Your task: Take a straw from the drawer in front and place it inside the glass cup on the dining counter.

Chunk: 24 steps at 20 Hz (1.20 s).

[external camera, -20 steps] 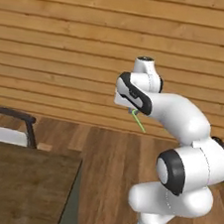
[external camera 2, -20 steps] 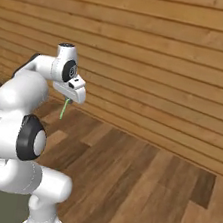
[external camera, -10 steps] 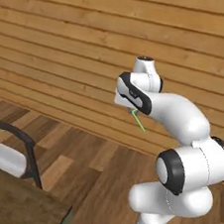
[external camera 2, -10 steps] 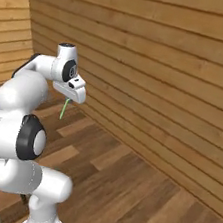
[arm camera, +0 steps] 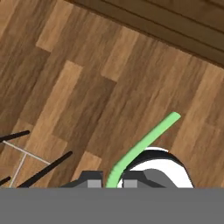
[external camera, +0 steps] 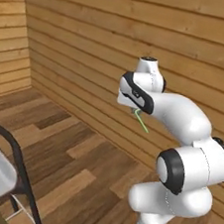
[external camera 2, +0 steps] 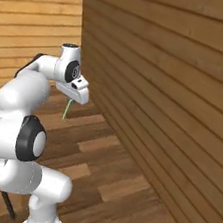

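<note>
The gripper (arm camera: 109, 180) is clamped narrow on the straw (arm camera: 144, 146), its two dark fingertips (arm camera: 91, 179) pressed against the green stick right at its upper end. In the hand view the straw comes out from between the tips and runs up and to the right, slightly bent, over the plank floor (arm camera: 87, 87).

In the left base view the straw (external camera: 142, 121) hangs below the hand as a thin green line slanting down — the arm (external camera: 182, 123) holds it up in the air, in front of the wooden wall (external camera: 93, 41). In the right base view the straw (external camera 2: 66, 109) points down and a little left from under the hand, well above the floor (external camera 2: 117, 185).

A black-framed chair (external camera: 1, 169) with a white seat stands at the lower left of the left base view, well apart from the straw. Thin black chair legs (arm camera: 41, 170) cross the lower left of the hand view.
</note>
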{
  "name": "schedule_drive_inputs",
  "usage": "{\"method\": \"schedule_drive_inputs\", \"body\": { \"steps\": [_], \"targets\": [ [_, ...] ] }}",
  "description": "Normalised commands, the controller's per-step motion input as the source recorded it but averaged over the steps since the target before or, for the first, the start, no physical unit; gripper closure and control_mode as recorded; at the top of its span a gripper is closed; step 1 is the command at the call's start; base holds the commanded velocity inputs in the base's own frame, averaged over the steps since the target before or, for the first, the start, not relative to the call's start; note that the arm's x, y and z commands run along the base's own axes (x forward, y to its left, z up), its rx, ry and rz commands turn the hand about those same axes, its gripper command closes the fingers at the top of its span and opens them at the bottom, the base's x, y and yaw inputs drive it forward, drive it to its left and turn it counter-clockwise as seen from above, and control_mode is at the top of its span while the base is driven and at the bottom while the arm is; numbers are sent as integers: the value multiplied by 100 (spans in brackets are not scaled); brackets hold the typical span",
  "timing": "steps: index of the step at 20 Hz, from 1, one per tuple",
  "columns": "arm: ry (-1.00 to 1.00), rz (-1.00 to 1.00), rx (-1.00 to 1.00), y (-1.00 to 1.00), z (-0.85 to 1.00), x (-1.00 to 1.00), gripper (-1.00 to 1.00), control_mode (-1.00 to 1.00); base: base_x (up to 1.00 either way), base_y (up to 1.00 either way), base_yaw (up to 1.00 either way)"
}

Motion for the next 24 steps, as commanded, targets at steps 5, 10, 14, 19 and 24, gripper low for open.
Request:
{"method": "schedule_drive_inputs", "body": {
  "steps": [5,10,14,19,24],
  "targets": [
    [0,0,0,0,0,0,100,100,100,-36,64],
    [0,0,0,0,0,0,100,100,100,-36,66],
    [0,0,0,0,0,0,100,100,100,-35,66],
    [0,0,0,0,0,0,100,100,100,-41,65],
    [0,0,0,0,0,0,100,100,99,-51,63]
  ]
}}
